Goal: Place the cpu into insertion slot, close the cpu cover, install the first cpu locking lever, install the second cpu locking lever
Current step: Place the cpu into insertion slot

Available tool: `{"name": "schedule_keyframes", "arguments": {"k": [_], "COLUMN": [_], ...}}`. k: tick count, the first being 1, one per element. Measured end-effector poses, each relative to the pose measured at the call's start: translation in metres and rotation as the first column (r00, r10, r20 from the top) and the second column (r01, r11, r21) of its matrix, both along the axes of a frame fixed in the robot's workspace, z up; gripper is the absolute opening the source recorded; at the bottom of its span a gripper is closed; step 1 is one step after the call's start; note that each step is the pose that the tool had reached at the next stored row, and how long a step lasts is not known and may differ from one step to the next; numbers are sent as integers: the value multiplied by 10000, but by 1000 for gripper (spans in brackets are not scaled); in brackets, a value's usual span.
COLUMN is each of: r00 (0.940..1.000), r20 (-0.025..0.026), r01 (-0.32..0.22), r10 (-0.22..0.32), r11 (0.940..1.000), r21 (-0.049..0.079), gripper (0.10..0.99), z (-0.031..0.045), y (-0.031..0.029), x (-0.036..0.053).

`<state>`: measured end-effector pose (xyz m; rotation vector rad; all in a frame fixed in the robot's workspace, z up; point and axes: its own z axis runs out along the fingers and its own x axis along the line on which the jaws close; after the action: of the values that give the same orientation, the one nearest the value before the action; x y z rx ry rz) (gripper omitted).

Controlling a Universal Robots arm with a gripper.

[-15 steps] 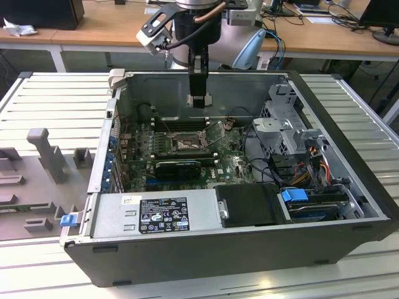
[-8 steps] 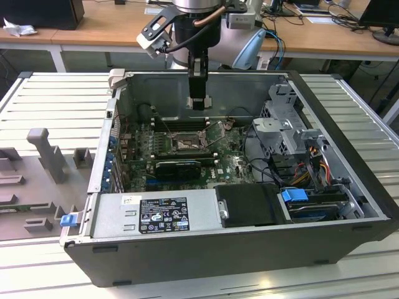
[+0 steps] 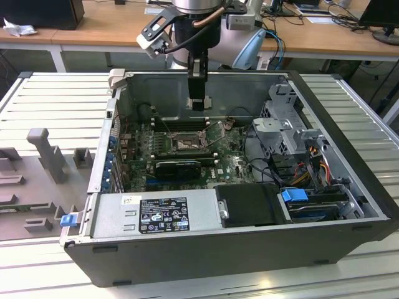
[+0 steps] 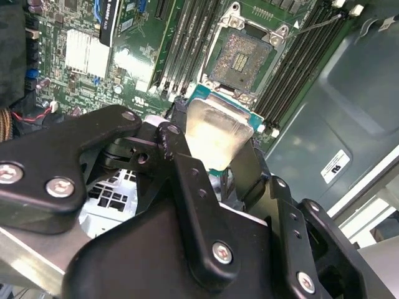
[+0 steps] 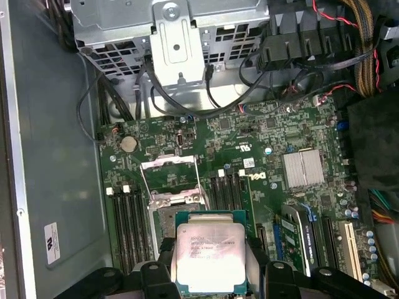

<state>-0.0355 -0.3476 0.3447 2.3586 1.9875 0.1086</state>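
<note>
**Hand carrying the cpu over an open socket, nothing seated yet**

Hand (image 3: 198, 103) hangs down into an open computer case (image 3: 249, 249) that sits on a ribbed metal counter (image 3: 349, 106), its two black fingers clamped on opposite edges of the cpu (image 5: 211, 254). The chip is held flat, pale metal face up, above the green motherboard (image 5: 280, 134) and not touching it. In the first wrist view it overlaps one edge of the insertion slot (image 4: 244, 57). The second wrist view shows the slot's grey grid of contacts bare and the chip just beside it, not lined up over it.

The cpu cover (image 5: 168, 176), a thin silver frame, is swung back away from the slot. A thin metal lever (image 4: 319, 23) stands loose beside the memory slots (image 4: 187, 43).

Judging by this, the task is past the pick-up. The chip is gripped and close to the slot, but it is not seated, the cover is not closed, and neither lever is locked.
</note>
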Motion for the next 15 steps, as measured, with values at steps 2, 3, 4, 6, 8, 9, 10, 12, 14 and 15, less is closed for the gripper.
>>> {"name": "schedule_keyframes", "arguments": {"k": [2, 3, 4, 6, 8, 9, 10, 12, 14, 15], "r00": [9998, 9996, 9995, 9991, 9987, 9985, 9981, 9974, 9962, 9956], "r20": [0, -1, 0, 0, 0, 0, 0, 0, 0, 0], "r01": [186, 272, 320, 416, 507, 556, 614, 719, 874, 937], "r10": [-186, -272, -320, -416, -507, -556, -614, -719, -874, -937], "r11": [9998, 9996, 9995, 9991, 9987, 9985, 9981, 9974, 9962, 9956], "r21": [0, 0, 0, 0, 0, 0, 0, 0, 0, 0], "gripper": [529, 529, 529, 529, 529, 529, 529, 529, 529, 529], "z": [-1, -2, -3, -4, -6, -6, -7, -8, -11, -12], "y": [0, 0, 0, 0, 0, 0, 0, 0, 0, 0], "x": [0, 0, 0, 0, 0, 0, 0, 0, 0, 0]}}
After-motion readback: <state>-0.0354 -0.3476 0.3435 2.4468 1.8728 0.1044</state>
